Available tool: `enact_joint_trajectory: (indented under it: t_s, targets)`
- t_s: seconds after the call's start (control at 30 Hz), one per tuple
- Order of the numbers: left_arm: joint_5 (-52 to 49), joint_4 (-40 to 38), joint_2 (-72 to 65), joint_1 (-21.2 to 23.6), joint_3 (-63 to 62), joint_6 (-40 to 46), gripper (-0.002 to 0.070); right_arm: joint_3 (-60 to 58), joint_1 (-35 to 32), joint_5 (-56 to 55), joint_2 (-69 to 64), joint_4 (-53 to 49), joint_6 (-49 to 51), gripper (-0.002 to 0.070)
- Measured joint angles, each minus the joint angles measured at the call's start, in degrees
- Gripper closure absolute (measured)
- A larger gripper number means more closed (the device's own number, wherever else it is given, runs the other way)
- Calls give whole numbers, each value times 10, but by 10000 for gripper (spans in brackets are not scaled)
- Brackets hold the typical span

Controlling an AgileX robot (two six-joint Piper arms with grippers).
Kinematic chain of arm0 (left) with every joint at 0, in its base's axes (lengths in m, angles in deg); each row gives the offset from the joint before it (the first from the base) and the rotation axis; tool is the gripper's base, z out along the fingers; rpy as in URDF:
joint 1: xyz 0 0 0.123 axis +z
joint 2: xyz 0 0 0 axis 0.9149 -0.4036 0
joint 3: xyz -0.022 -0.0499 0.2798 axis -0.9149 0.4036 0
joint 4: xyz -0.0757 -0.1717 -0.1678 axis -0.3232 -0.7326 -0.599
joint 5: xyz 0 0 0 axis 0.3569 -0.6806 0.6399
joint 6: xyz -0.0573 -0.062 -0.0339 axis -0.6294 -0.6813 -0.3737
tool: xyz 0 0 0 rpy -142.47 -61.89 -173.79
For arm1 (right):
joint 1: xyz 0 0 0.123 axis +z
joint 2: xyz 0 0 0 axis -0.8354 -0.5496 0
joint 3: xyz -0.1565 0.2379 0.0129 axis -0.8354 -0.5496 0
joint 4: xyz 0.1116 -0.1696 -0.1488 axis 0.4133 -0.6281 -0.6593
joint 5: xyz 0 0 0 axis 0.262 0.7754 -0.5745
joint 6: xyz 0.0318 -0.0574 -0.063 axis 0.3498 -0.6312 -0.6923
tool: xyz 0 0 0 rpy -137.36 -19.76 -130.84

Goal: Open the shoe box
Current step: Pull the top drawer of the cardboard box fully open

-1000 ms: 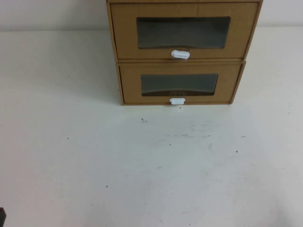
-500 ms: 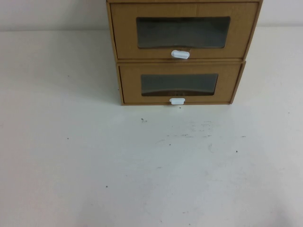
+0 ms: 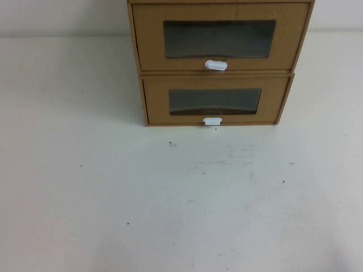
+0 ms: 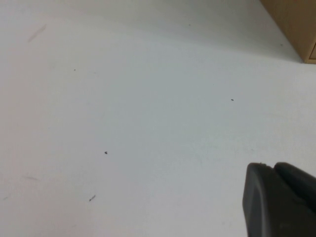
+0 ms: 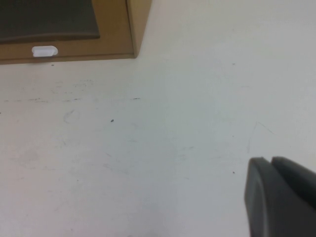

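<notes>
while two brown cardboard shoe boxes [image 3: 272, 102] sit stacked and closed at the upper centre of the high view, the left gripper [image 4: 274, 168] and the right gripper [image 5: 271, 160] hang clenched and empty above the white table [image 3: 113, 198] in front of them.

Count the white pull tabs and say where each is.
2: upper tab low on the upper box front, lower tab low on the lower box front. Over the table hang the left gripper and right gripper. None seems hidden.
</notes>
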Motion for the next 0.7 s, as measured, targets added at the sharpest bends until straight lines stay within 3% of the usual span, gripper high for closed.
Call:
enact_joint_trajectory:
  t_s: [0.57, 0.63, 0.7]
  targets:
    - [1, 16, 0, 0, 0, -4, 678, 0, 0, 0, 0, 2, 0, 694]
    - [14, -33, 0, 0, 0, -38, 678, 0, 0, 0, 0, 7, 0, 694]
    - [44, -131, 0, 0, 0, -92, 678, 0, 0, 0, 0, 23, 0, 694]
